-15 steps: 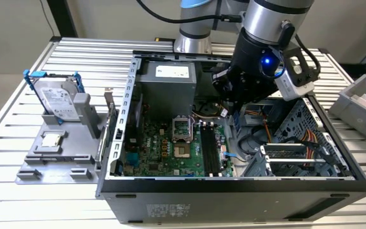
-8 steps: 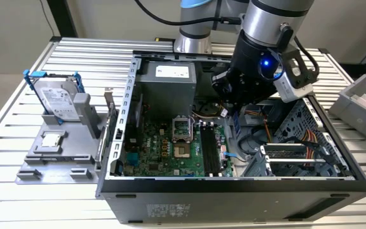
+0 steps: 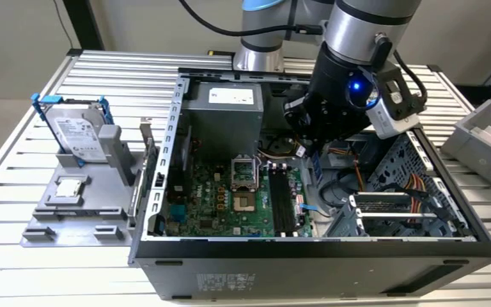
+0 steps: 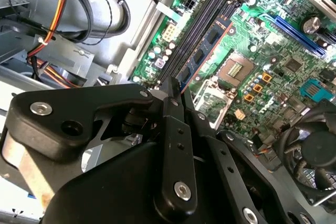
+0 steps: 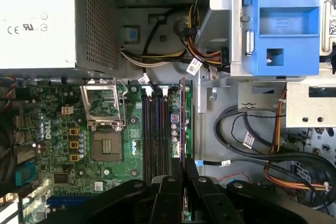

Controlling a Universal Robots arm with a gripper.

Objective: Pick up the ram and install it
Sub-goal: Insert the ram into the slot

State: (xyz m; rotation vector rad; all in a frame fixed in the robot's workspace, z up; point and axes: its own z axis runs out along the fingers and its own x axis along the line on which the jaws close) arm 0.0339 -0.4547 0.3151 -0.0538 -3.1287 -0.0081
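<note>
Your gripper [image 5: 184, 179] is down inside the open grey metal computer case [image 3: 314, 246], and its black fingers [image 4: 173, 103] are clenched on the ram [image 5: 182, 124] — the long, thin, dark circuit-board stick with a reddish edge. In both wrist views you can see the stick standing on edge, gripped along its top edge, so that its long lower edge can meet a slot squarely.

The ram runs parallel to the long black memory slots [image 5: 155, 129] on the green motherboard [image 3: 220, 198] and is held in the air beside the slots, on the side away from the square silver processor socket [image 5: 107, 145], towards the drive cage. It is neither seated nor resting in the slot mouth, but still held up clear of it; the second wrist view shows it held parallel to the slot line. Judging by that, the pick-up is done and the work stands at the install.

In the exterior view the arm's dark wrist comes down over the part of the case just right of its middle, beside the slots. The silver hard drive in its blue bracket [image 3: 75, 131] stands on the slatted metal counter [image 3: 23, 262] at the exterior view's left, well apart from the work.
</note>
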